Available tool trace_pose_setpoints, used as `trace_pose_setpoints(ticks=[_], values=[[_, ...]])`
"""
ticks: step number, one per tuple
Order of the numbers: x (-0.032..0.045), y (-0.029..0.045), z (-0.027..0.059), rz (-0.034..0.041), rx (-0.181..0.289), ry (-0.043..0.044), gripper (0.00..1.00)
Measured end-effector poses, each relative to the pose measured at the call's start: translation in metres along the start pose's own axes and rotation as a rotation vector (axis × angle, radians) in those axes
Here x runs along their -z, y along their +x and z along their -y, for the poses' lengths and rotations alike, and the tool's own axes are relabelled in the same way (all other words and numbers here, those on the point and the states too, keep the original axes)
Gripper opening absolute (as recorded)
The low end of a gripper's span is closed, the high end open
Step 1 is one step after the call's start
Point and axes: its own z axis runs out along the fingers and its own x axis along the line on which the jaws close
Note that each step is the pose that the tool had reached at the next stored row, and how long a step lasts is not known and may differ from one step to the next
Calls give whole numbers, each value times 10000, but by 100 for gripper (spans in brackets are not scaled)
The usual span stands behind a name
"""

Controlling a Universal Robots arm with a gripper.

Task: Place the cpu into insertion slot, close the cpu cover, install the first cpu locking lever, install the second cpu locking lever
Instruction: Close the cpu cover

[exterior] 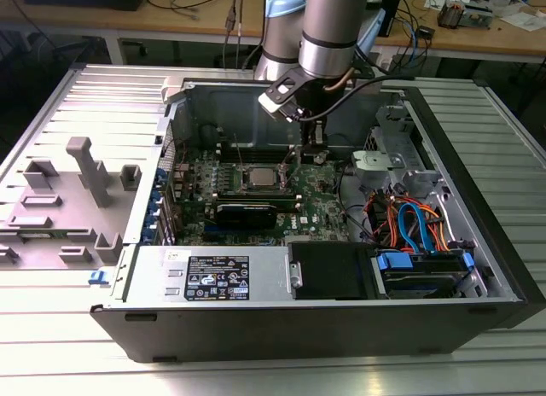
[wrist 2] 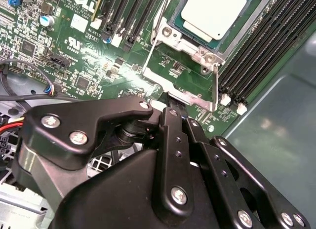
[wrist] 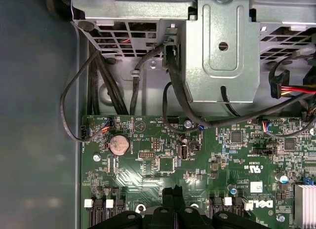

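Bright, even room light, seemingly from overhead, falls on the pale surface [exterior: 68, 362] in the exterior view; the case [exterior: 247, 106] interior lies in softer shade. In the second wrist view glare streaks the board [wrist 2: 106, 61] and whitens the cpu [wrist 2: 212, 12], while the black hand [wrist 2: 170, 97] stays dark. The first wrist view is dimmer.

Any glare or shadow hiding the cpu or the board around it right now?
Second wrist view: the cpu top reads pale under bright light, and glare streaks the green board. Exterior view: the case interior is dim. First wrist view: glare streaks part of the board.
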Motion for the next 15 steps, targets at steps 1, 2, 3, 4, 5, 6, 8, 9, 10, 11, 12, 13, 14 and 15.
trace_pose_setpoints(ticks=[1,2,3,4,5,6,8,9,10,11,12,13,14,15], values=[[0,0,3,-1,0,0,11],[0,0,8,-1,0,0,11],[0,0,12,-2,0,0,11],[0,0,15,-2,0,0,11],[0,0,20,-3,0,0,11],[0,0,24,-4,0,0,11],[-1,0,32,-5,0,0,11],[-1,1,51,-7,0,0,11],[-1,1,84,-8,0,-1,11],[-1,1,114,-8,0,0,11],[-1,2,137,-8,0,0,11],[-1,2,141,-8,1,0,11],[-2,2,146,-9,0,0,11],[-2,2,151,-9,0,0,11]])
